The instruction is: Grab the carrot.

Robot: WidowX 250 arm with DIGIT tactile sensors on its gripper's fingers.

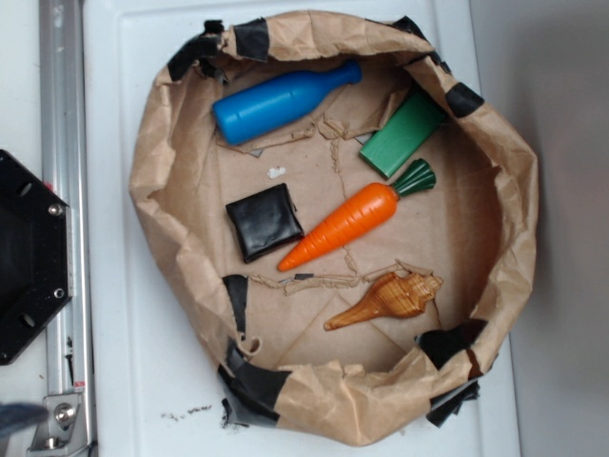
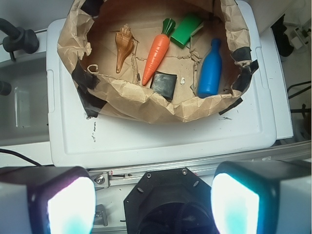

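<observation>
A crumpled brown paper bag [image 1: 152, 190], rolled down into a shallow nest and patched with black tape, sits on a white worktop [image 1: 143, 381]. Inside it, near the middle, lies the carrot [image 1: 343, 227] — glossy orange, its point aimed toward the black square pad [image 1: 264, 221] just beside it, its dark green top next to the green block [image 1: 402, 135]. A blue bottle [image 1: 276, 101] lies on its side along one wall; a brown spiral seashell [image 1: 385, 300] rests on the carrot's other side. In the wrist view the gripper [image 2: 153, 200] hangs well apart from the bag, its two fingers [image 2: 70, 204] spread wide and holding nothing — released.
</observation>
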